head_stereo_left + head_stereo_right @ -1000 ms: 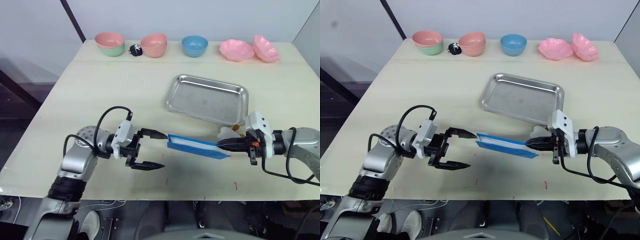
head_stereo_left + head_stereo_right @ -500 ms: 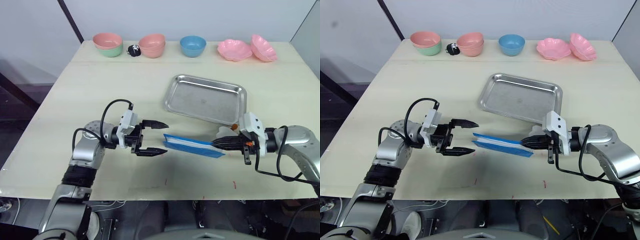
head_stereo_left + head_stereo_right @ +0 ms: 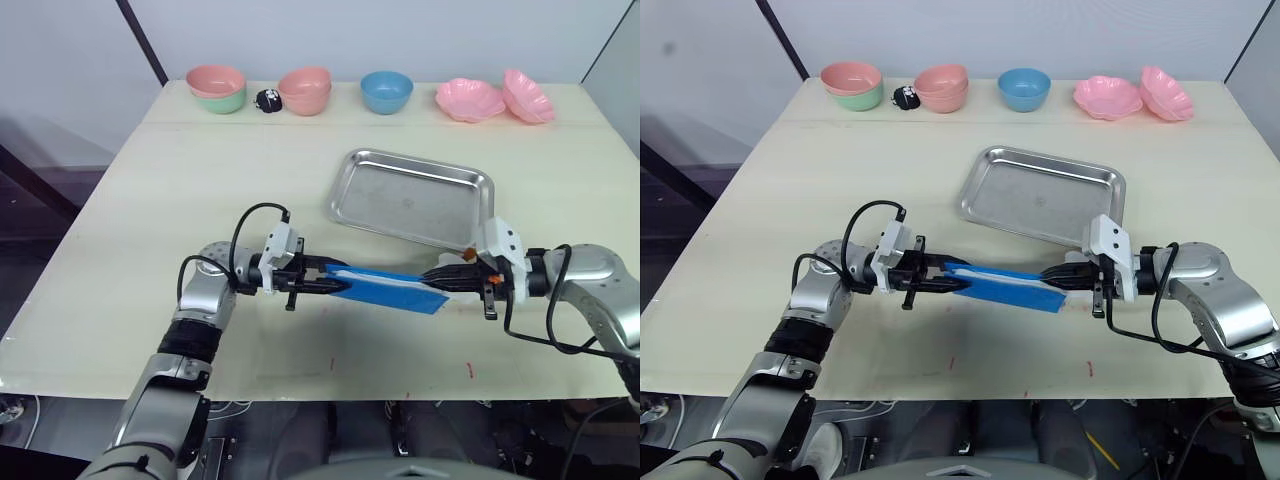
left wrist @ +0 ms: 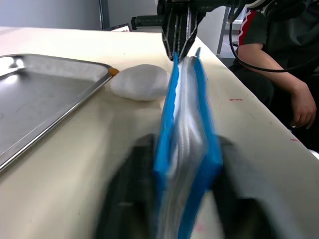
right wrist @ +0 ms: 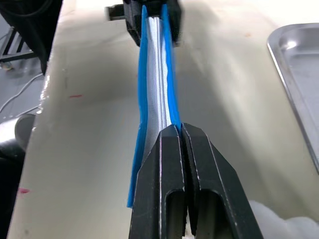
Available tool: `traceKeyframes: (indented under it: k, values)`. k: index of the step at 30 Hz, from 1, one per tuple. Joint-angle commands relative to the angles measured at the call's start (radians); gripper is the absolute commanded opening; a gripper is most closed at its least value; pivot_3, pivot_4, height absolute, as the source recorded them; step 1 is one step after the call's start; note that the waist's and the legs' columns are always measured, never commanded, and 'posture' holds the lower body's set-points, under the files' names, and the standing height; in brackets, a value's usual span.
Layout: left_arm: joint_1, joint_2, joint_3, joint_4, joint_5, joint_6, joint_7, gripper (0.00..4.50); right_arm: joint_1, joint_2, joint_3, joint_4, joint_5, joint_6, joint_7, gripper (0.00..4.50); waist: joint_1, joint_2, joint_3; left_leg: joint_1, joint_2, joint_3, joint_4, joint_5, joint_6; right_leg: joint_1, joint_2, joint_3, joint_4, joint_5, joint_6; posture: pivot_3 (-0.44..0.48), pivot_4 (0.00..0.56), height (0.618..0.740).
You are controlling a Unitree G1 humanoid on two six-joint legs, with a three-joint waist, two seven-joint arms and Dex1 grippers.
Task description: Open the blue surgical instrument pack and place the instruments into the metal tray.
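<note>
The blue surgical instrument pack [image 3: 385, 290] stands on edge just over the table, stretched between my two grippers. My left gripper [image 3: 325, 285] has its fingers [image 4: 130, 199] pressed against both sides of the pack's left end. My right gripper [image 5: 180, 137] is shut on the right end. Clear plastic shows between the blue covers [image 4: 187, 139]; the instruments are hidden inside. The metal tray [image 3: 410, 200] lies empty just beyond the pack, towards the right.
A white lump with orange bits [image 4: 140, 82] lies between the tray and my right gripper. Along the far edge stand coloured bowls [image 3: 217, 88], [image 3: 306, 90], [image 3: 386, 91], [image 3: 472, 100], [image 3: 530, 95] and a small black object [image 3: 267, 99]. A seated person's arm [image 4: 279, 55] is nearby.
My left gripper has moved right to the pack's left end and closed from wide open onto it. The right gripper kept its hold on the other end.
</note>
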Motion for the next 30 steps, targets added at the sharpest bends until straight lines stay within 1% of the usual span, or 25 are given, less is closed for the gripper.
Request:
traceKeyframes:
  k: [1,5,6,10,15,17,19,23,27,30]
  values:
    - [0.009,0.003,0.013,-0.028,-0.028,0.009,-0.035,0.04,-0.014,0.011,-0.003,-0.011,-0.008,-0.017,0.0,0.0,0.0,0.0,0.0,0.0,0.0,0.0,0.0,0.0,0.0,0.0,0.0,0.0,0.0,0.0,0.0,0.0,0.15,0.74]
    - [0.04,0.007,0.007,-0.061,-0.028,0.018,-0.034,0.04,-0.015,0.012,-0.017,-0.006,-0.035,-0.031,-0.023,0.0,0.0,0.0,0.0,0.0,0.0,0.0,0.0,0.0,0.0,0.0,0.0,0.0,0.0,0.0,0.0,0.0,0.15,0.74]
    - [0.049,0.007,0.007,-0.071,-0.029,0.02,-0.029,0.01,-0.013,0.008,-0.034,-0.009,-0.021,-0.02,-0.024,0.27,0.0,0.0,0.0,0.0,0.0,0.0,0.0,0.0,0.0,0.0,0.0,0.0,0.0,0.0,0.0,0.0,0.15,0.74]
    - [0.077,0.007,0.009,-0.121,-0.038,0.038,-0.005,0.0,0.002,0.019,-0.132,-0.001,0.045,-0.007,-0.06,1.72,0.002,0.0,0.0,0.0,0.0,0.0,0.0,0.0,0.0,0.0,-0.001,0.0,0.0,0.0,0.0,0.0,0.15,0.74]
    - [0.101,0.005,0.008,-0.161,-0.037,0.045,0.006,0.0,0.043,0.019,-0.25,0.071,0.051,-0.012,-0.12,3.88,0.004,0.0,0.0,-0.001,0.0,0.0,0.0,0.0,0.0,0.0,-0.001,0.0,0.0,0.0,0.0,0.0,0.15,0.74]
    - [0.105,0.004,0.008,-0.169,-0.035,0.042,0.007,0.0,0.061,0.027,-0.284,0.109,0.03,-0.023,-0.166,4.45,0.005,0.0,0.0,-0.001,0.0,-0.001,0.0,0.0,0.0,0.0,-0.001,-0.001,-0.001,0.0,0.0,0.0,0.15,0.74]
    - [0.107,0.006,0.011,-0.171,-0.034,0.04,0.008,0.0,0.092,0.018,-0.291,0.127,0.025,-0.013,-0.167,4.45,0.004,0.0,0.0,-0.001,0.0,0.0,0.0,0.0,0.0,0.0,-0.001,0.0,0.0,0.0,0.0,0.0,0.15,0.74]
    - [0.109,0.009,0.013,-0.174,-0.029,0.033,0.012,0.0,0.175,0.036,-0.296,0.156,0.012,-0.001,-0.201,4.45,0.003,0.0,0.0,0.0,0.0,0.0,0.0,0.0,0.0,0.0,-0.001,0.0,0.0,0.0,0.0,0.0,0.15,0.74]
    - [0.11,0.014,0.017,-0.184,-0.03,0.036,0.022,0.0,0.246,0.06,-0.288,0.141,0.029,0.049,-0.23,4.45,0.001,0.0,0.0,0.0,0.0,0.001,0.0,0.0,0.0,0.0,-0.001,0.001,0.0,0.0,0.0,0.0,0.15,0.74]
    - [0.114,0.017,0.019,-0.193,-0.032,0.038,0.031,0.0,0.274,0.089,-0.276,0.126,0.05,0.099,-0.252,4.45,0.001,0.0,0.0,0.0,0.0,0.001,0.0,0.0,0.0,0.0,-0.001,0.001,0.0,0.0,0.0,0.0,0.15,0.74]
